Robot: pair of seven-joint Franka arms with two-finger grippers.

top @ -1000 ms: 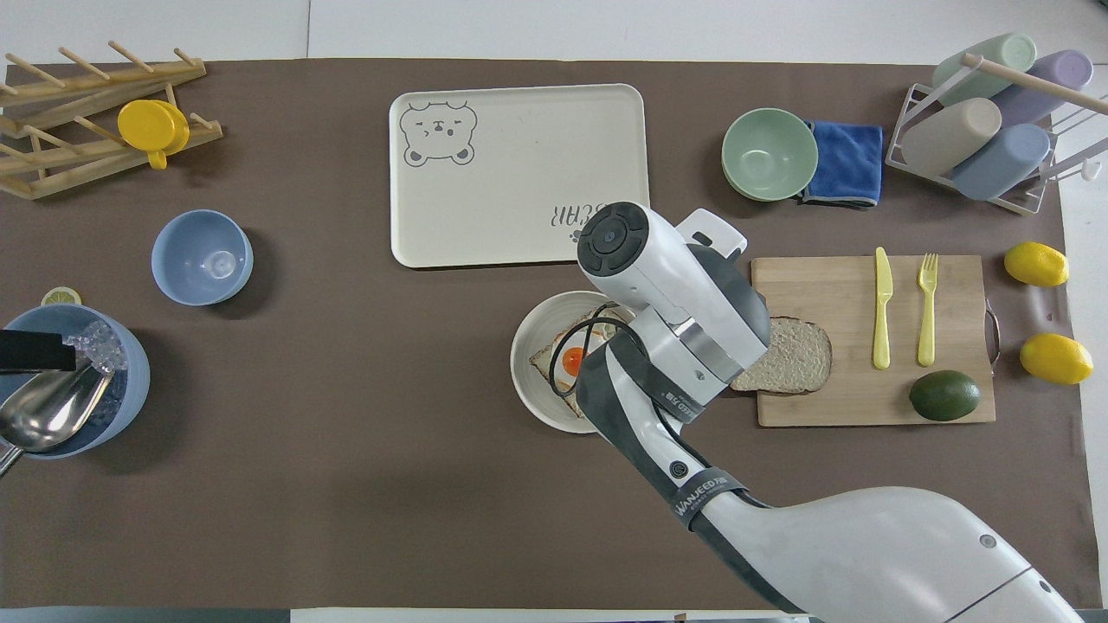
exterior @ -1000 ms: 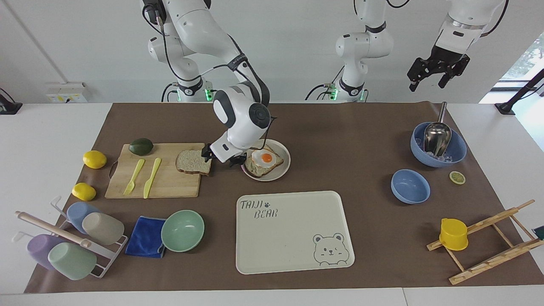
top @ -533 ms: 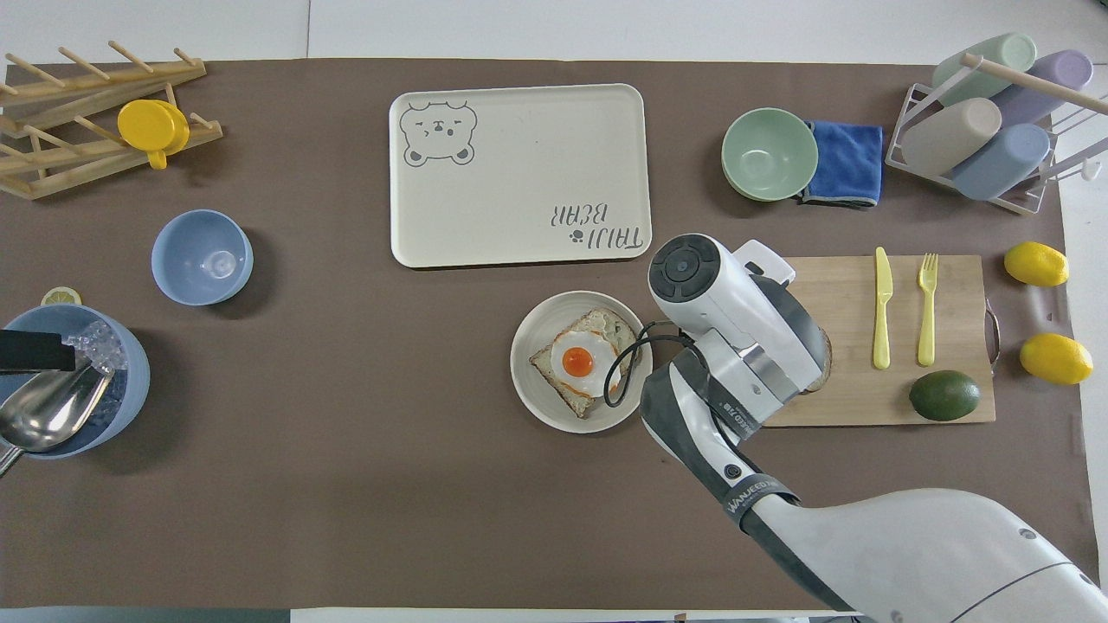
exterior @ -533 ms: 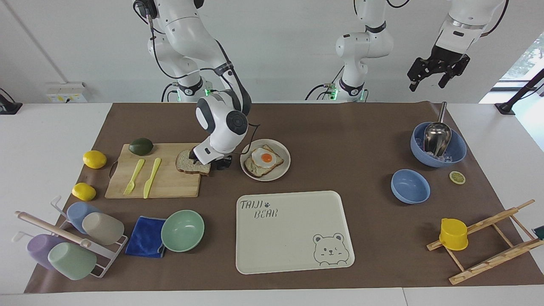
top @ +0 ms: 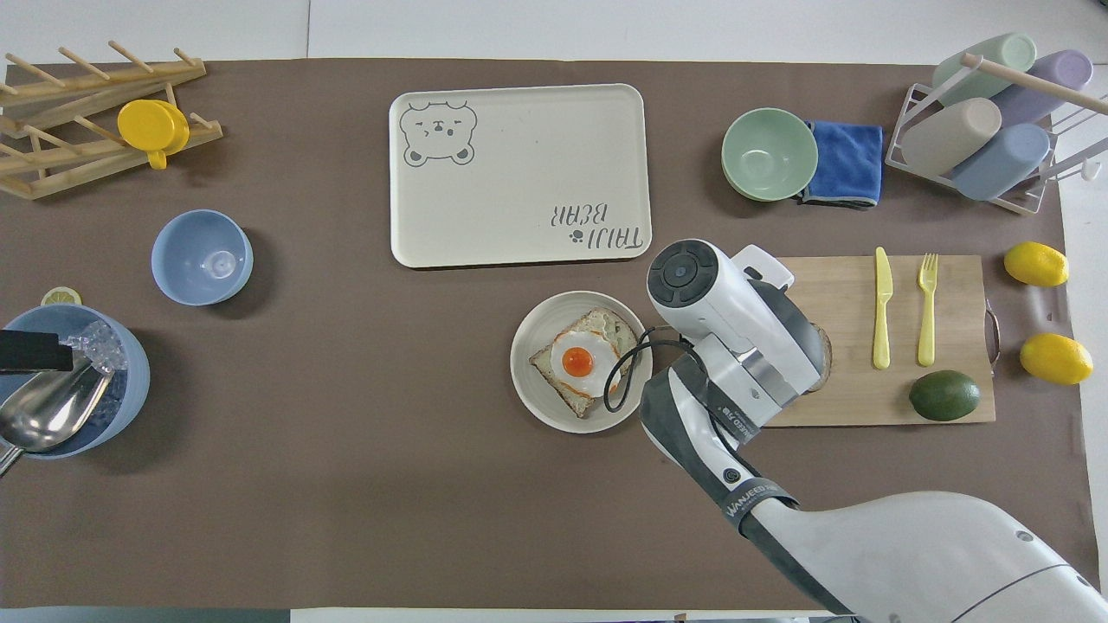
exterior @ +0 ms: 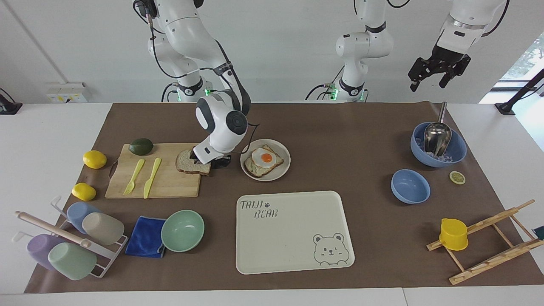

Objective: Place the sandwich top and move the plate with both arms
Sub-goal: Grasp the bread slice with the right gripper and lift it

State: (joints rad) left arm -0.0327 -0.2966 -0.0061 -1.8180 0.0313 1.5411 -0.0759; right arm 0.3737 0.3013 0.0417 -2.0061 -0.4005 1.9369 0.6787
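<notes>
The sandwich top (exterior: pixel 189 162), a plain speckled bread slice, lies on the wooden cutting board (exterior: pixel 165 187), at the board's end beside the plate. The small beige plate (exterior: pixel 284 170) holds a toast slice with a fried egg (exterior: pixel 264 160). My right gripper (exterior: pixel 210 160) is down at the bread's edge nearest the plate, its jaws spread across that edge. In the overhead view the right arm hides most of the bread; only a sliver (top: pixel 824 355) shows, on the side away from the plate (top: pixel 528 381). My left gripper (exterior: pixel 429 83) waits open, high over the left arm's end of the table.
The bear tray (exterior: pixel 293 255) lies farther from the robots than the plate. A yellow fork (exterior: pixel 134 176), knife (exterior: pixel 151 177) and an avocado (exterior: pixel 141 146) share the board. A green bowl (exterior: pixel 182 230), blue cloth, cup rack, lemons, two blue bowls and a wooden rack stand around.
My right gripper moved from the plate's edge toward the right arm's end and came down at the bread slice; in the last half second it only settled slightly. The left arm stayed still.
</notes>
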